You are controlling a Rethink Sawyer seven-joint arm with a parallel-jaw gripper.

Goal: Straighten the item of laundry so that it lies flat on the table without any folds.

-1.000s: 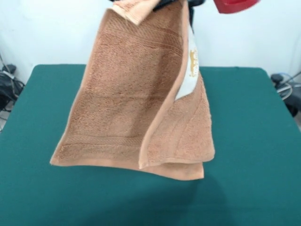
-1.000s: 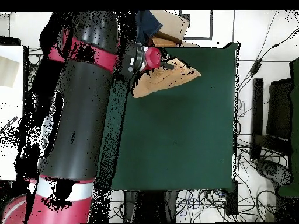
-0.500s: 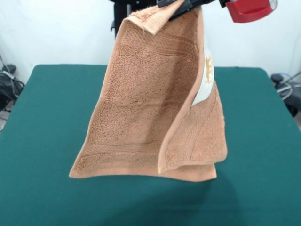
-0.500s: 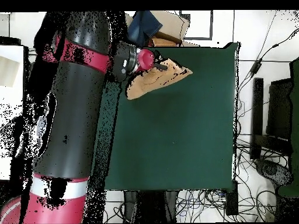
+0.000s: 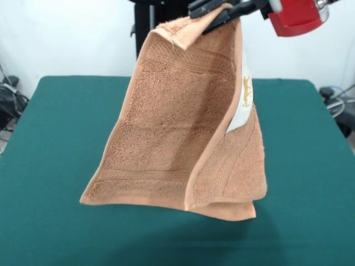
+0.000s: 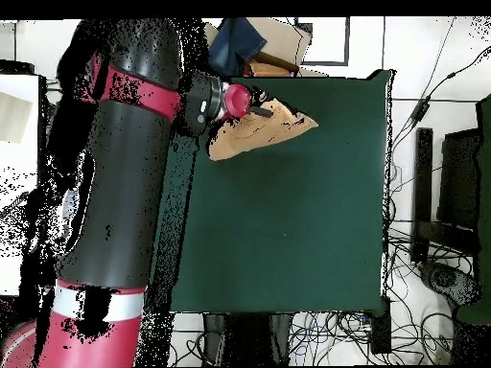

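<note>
The tan terry towel [image 5: 177,133] hangs folded in the air above the dark green table [image 5: 310,166], held by its top edge. A white tag [image 5: 242,100] shows on its right side. My gripper [image 5: 222,12] is shut on the towel's upper corner at the top of the front view, with the red wrist beside it. In the overhead view the towel [image 6: 254,134] hangs near the table's [image 6: 297,220] upper left corner, under the gripper [image 6: 261,112].
The arm [image 6: 125,172] runs along the table's left side in the overhead view. A cardboard box [image 6: 278,43] sits beyond the table's top edge. Cables [image 6: 422,259] and equipment lie off the right side.
The gripper has moved the hanging towel to the right in the front view and lowered it slightly. The towel's lower edge has swung along with it.
</note>
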